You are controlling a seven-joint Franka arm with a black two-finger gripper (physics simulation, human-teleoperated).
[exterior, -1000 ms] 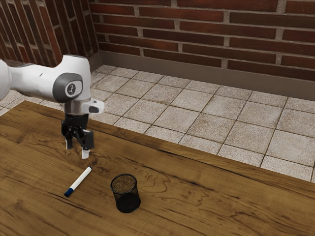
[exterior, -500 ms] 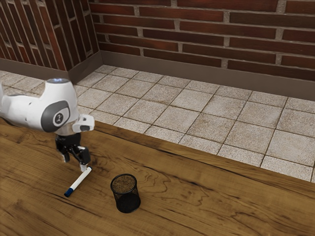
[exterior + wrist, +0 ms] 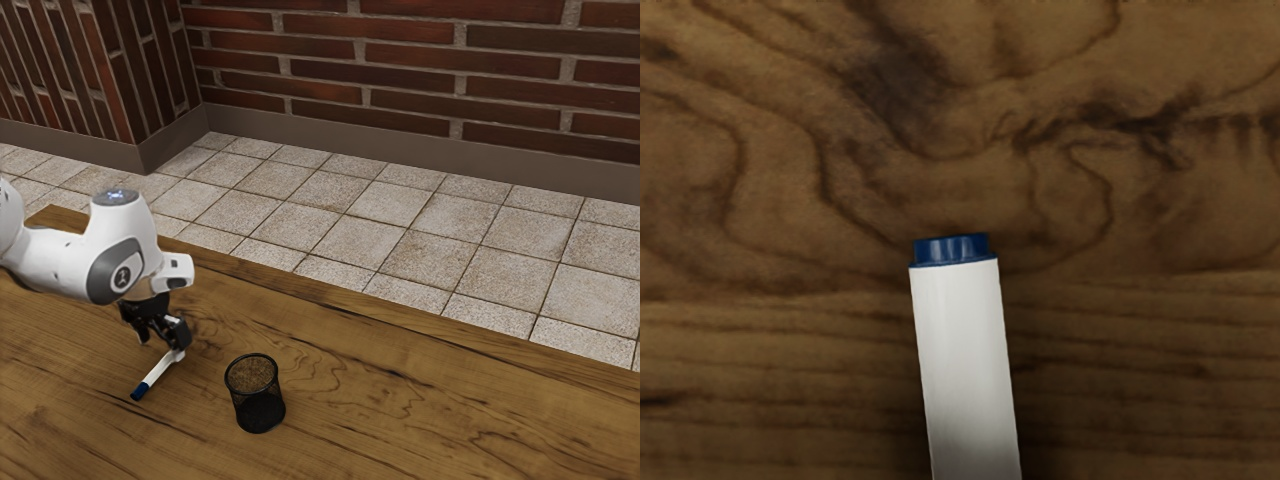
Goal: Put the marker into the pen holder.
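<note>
Exterior view: reaching low to the white marker [image 3: 158, 375] with the gripper [image 3: 162, 349], jaws wide apart and gripping nothing. Marker lying on the tabletop [image 3: 400, 400], near the black cup [image 3: 257, 408], outside it.

Wrist view: looking down at the marker's blue end [image 3: 951, 250].

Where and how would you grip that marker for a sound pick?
Around the middle of the white barrel, I'd say, coming from straight above and closing across its width: the marker is slim, straight and lying flat on the table, so its two long sides should be easiest to pinch.
</note>
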